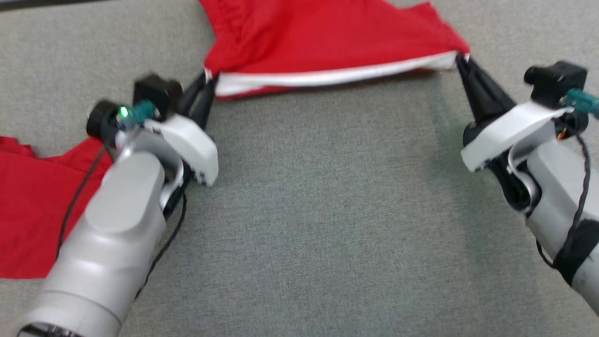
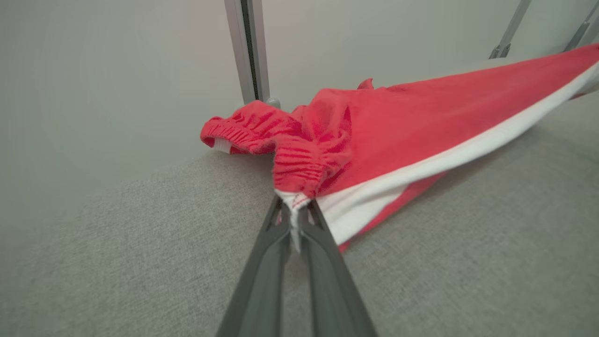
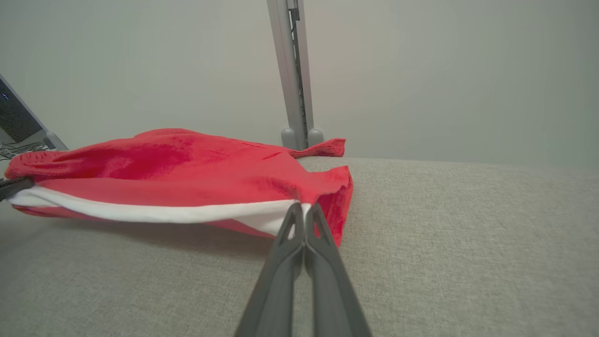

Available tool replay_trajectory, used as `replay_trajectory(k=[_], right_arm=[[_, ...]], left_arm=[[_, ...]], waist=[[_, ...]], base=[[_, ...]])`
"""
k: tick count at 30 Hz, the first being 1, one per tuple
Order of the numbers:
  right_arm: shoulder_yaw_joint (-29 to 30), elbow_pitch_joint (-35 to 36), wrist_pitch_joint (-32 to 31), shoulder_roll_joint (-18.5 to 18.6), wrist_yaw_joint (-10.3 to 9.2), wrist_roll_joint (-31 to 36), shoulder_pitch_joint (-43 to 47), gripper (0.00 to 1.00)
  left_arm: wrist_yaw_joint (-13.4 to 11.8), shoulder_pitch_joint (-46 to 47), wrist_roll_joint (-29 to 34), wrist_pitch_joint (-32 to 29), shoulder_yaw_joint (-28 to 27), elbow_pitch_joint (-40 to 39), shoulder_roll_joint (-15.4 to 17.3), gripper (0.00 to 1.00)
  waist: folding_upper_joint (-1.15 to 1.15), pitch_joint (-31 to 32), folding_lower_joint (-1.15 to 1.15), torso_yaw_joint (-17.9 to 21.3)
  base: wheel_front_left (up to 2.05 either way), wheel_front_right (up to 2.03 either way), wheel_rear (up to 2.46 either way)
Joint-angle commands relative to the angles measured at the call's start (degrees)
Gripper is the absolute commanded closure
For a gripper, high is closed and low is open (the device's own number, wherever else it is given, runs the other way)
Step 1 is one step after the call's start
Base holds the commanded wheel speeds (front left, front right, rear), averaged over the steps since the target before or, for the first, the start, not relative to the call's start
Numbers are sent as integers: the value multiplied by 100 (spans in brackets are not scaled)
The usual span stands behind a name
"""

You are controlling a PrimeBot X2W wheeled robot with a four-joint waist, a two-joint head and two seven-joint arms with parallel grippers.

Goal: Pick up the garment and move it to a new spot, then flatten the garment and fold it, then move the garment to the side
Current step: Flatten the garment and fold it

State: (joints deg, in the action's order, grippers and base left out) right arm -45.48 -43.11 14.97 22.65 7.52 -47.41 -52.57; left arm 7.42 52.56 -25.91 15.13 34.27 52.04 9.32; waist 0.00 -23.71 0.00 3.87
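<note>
The red shorts stretch between both grippers above the grey fabric surface, their white-striped side edge pulled taut and lifted while the rest lies on the surface beyond. The left gripper pinches the gathered elastic waistband corner, jaws clamped on the cloth; the right gripper is closed on the hem corner at the stripe's other end. Another red cloth lies beside the left arm.

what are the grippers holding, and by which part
Both hold the red garment by its white-striped edge: the left gripper pinches the corner at the gathered waistband, the right gripper the opposite corner.
</note>
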Motion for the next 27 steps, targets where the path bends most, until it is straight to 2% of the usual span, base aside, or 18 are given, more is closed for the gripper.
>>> replay_trajectory(k=[1,11,20,27], right_arm=[[-120,6,-35,78,-6,-93,145,100],[-1212,78,-523,632,-6,-956,911,100],[-1759,288,-807,1061,-8,-1558,1404,100],[-2144,837,-1384,1529,-8,-2255,1820,100]], left_arm=[[7,-149,49,0,120,26,70,100],[8,-1213,130,0,1410,-163,388,100],[8,-1874,-4,0,1815,-491,548,100],[2,-2629,-210,-53,2022,-1017,706,100]], waist=[[0,328,0,-2],[0,1155,0,94],[0,1679,0,200],[0,2063,0,395]], base=[[0,0,0],[0,0,0],[0,0,0],[0,0,0]])
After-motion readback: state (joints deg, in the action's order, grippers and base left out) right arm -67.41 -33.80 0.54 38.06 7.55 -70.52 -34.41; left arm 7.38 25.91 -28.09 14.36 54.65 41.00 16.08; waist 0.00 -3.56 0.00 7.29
